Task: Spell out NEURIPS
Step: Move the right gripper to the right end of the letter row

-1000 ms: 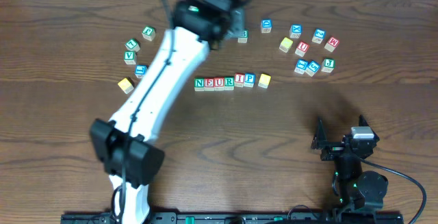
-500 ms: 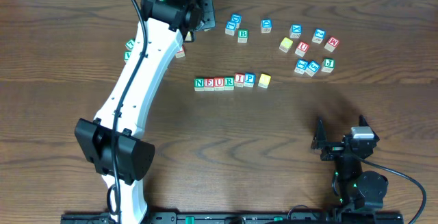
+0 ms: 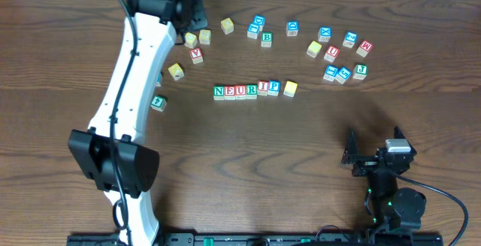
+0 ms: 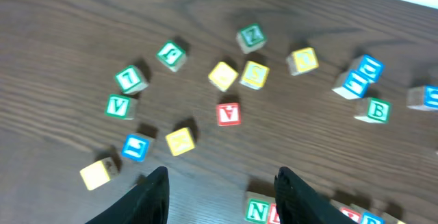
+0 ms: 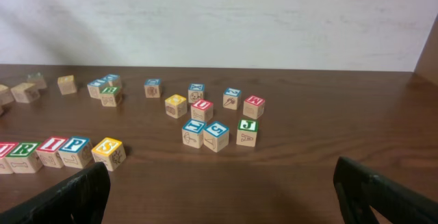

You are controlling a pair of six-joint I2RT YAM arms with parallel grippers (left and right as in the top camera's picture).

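Left jaws stand part-way apart with nothing between them, hanging over the scattered spare cubes at the far left of the tabletop point(image 3: 248, 163). Right jaws are spread wide and empty, parked near my right-hand edge, well apart from everything.

My word sits mid-tabletop as a row: N cube point(image 3: 219, 91), E cube point(image 3: 229, 91), U cube point(image 3: 240, 91) and R cube point(image 3: 251, 90) packed side against side, then I cube point(image 3: 262, 87) and P cube point(image 3: 273, 87) together but set a touch further back than the first four. The yellow-topped S cube point(image 5: 108, 152) closes the line, just beside P with a small gap.

I judge these as light, rigid little wooden blocks with smooth painted faces. They will not crush, but they could twist or skate if I pinch off-centre. I would come straight down and take one on two opposite flat sides, low and centred, jaws square to the faces.

Within the packed run no finger fits between neighbours, so the near and far faces are the only ones open to me. The S cube is free on all four sides. A careless nudge would shove the whole line, light as they are.
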